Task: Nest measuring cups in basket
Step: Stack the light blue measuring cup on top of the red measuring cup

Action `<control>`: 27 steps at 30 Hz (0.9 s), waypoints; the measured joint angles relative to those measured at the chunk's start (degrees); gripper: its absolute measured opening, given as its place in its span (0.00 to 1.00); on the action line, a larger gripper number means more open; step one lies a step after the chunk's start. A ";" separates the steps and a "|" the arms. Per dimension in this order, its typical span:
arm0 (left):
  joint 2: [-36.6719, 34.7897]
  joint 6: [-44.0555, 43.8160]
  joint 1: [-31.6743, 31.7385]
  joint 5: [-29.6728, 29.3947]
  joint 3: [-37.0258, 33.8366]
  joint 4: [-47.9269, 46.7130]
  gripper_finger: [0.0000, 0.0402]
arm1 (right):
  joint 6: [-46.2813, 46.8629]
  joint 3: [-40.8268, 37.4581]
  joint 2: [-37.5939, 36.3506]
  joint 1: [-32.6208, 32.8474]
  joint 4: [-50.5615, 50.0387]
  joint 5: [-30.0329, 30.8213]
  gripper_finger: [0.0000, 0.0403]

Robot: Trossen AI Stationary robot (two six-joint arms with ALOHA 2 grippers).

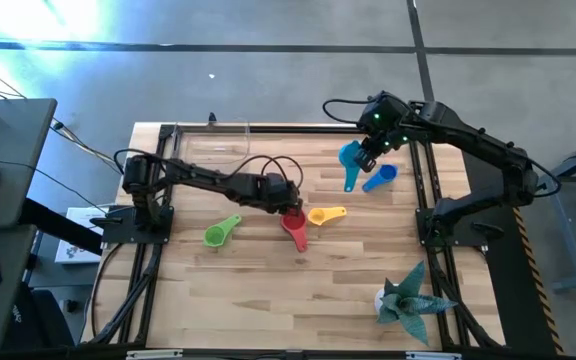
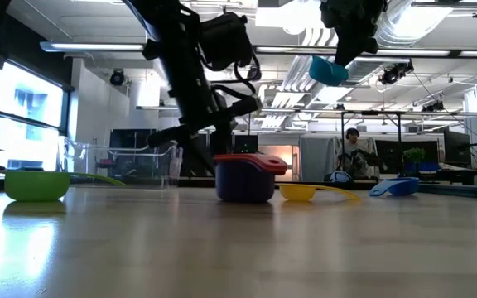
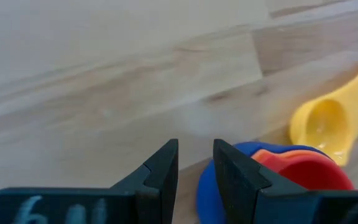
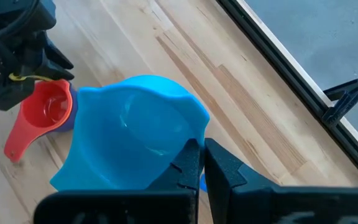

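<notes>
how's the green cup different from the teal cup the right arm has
The green cup lies on the table near the left side, touched by nothing; the teal cup hangs in the air, clamped in the right tool. In the low view the green cup sits level on the wood, while the teal cup is tilted and well above the table. The colours differ too. Both are small scoops with short flat handles.

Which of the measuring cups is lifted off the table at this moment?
The teal measuring cup, pinched by its rim in the right tool, hangs in the air. The green, yellow and blue cups rest on the table.
</notes>
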 joint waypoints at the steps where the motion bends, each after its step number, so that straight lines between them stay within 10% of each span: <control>1: 0.00 0.00 -0.23 0.16 0.00 0.30 0.23 | 0.00 0.00 0.00 0.00 -0.02 0.00 0.00; 27: -20.28 15.60 -1.35 -6.85 0.00 -8.99 0.23 | 10.39 -0.02 8.56 12.59 10.15 -7.03 0.00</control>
